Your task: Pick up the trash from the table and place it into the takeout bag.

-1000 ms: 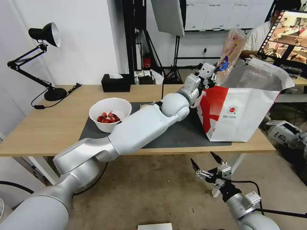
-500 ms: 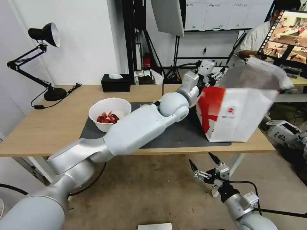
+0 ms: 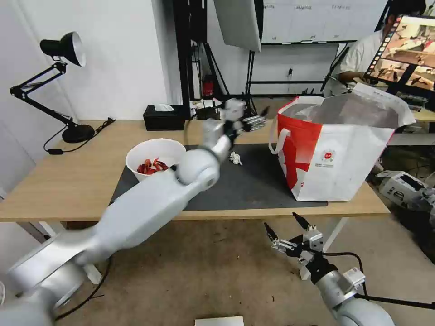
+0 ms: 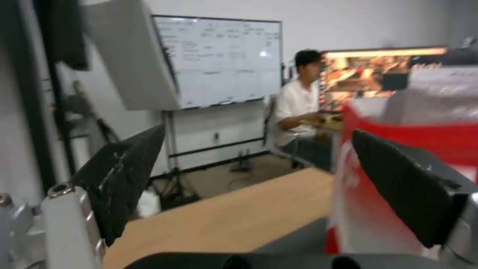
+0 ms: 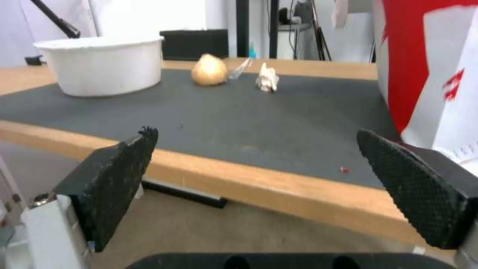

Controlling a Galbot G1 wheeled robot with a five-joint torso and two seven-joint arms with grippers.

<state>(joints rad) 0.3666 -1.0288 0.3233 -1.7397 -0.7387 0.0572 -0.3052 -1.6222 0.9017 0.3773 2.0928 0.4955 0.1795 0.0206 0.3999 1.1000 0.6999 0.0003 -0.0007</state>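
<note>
My left gripper (image 3: 253, 121) hovers over the light-wood table (image 3: 68, 181), jaws apart and empty, beside the boxy red-and-white takeout bag (image 3: 335, 158) with foil lining. My right gripper (image 3: 286, 231) is held in front of the table's near edge, just above table height, jaws apart. White round bowl (image 3: 156, 160), beige ball (image 5: 209, 70) and crumpled wrapper (image 3: 235, 158) sit on the grey mat (image 3: 253, 185).

Both arms: smooth silver-grey rounded shells, bulbous joints; left gripper (image 3: 252, 121) and right gripper (image 3: 286, 227): tapered black fingers (image 5: 114, 183) with knurled pads, silver brackets; black cable at right wrist.
</note>
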